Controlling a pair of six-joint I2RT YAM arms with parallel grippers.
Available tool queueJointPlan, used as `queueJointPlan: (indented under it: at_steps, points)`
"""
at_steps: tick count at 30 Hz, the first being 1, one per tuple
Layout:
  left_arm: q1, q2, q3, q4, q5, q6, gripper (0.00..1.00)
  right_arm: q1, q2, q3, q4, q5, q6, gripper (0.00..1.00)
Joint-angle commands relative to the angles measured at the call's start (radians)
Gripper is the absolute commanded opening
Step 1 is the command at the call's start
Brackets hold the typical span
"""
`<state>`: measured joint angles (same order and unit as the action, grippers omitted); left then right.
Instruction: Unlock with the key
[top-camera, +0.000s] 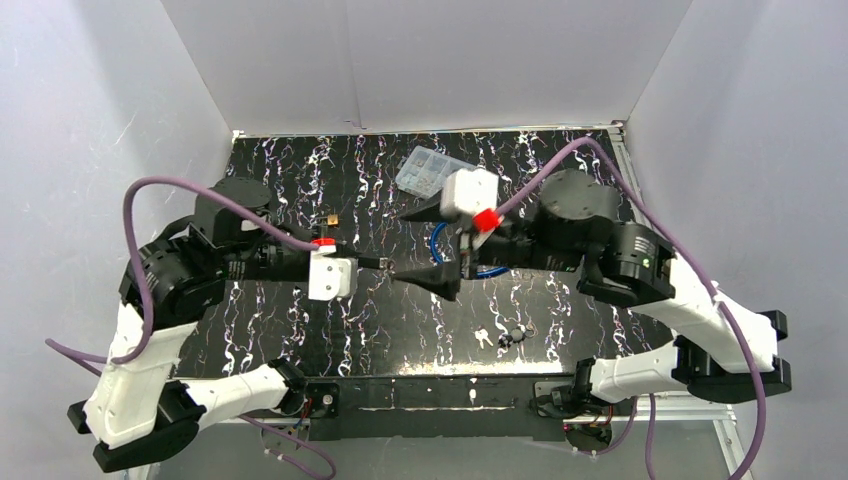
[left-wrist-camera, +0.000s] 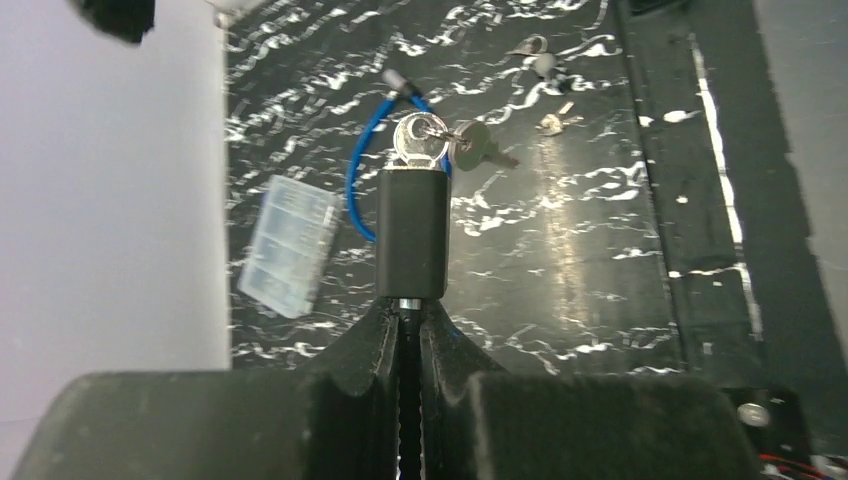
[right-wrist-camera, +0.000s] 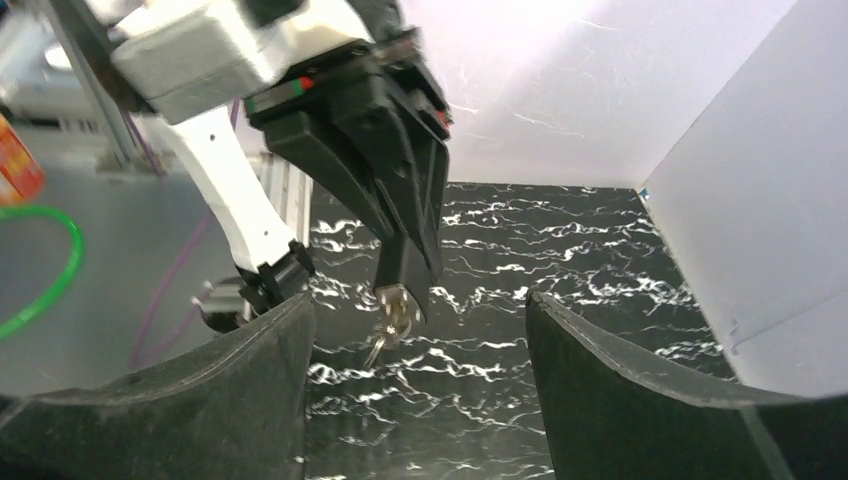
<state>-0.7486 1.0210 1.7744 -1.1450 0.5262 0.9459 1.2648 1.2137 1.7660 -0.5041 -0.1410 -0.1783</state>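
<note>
The lock is a black oblong body held up off the table, and my left gripper is shut on its near end. A silver key sits in the lock's far end, with a second key hanging from its ring. The lock's blue cable loops below. From above, the lock points right toward my right gripper. My right gripper is open wide, with the key just ahead of its fingers, touching neither.
A clear plastic box lies at the back of the black marbled table. Loose keys lie near the front edge. A small yellow piece sits left of centre. White walls close in three sides.
</note>
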Motion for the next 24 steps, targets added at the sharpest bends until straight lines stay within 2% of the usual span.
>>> queueJointPlan:
  at_steps: [1, 5, 8, 16, 22, 24]
  points:
    - [-0.004, 0.013, 0.017, -0.093, 0.080, -0.088, 0.00, 0.078, 0.045, 0.073, -0.059, 0.125, -0.237, 0.84]
    - [-0.003, 0.022, 0.030, -0.108, 0.074, -0.079, 0.00, 0.114, 0.082, 0.092, -0.073, 0.179, -0.274, 0.84]
    - [-0.003, 0.024, 0.034, -0.114, 0.069, -0.072, 0.00, 0.128, 0.116, 0.111, -0.096, 0.202, -0.285, 0.80]
    - [-0.004, 0.027, 0.047, -0.122, 0.048, -0.058, 0.00, 0.134, 0.177, 0.144, -0.144, 0.155, -0.242, 0.61]
    - [-0.004, 0.028, 0.053, -0.091, 0.029, -0.061, 0.00, 0.135, 0.193, 0.131, -0.140, 0.120, -0.210, 0.58]
    - [-0.004, 0.024, 0.053, -0.065, 0.028, -0.069, 0.00, 0.135, 0.200, 0.127, -0.132, 0.125, -0.200, 0.50]
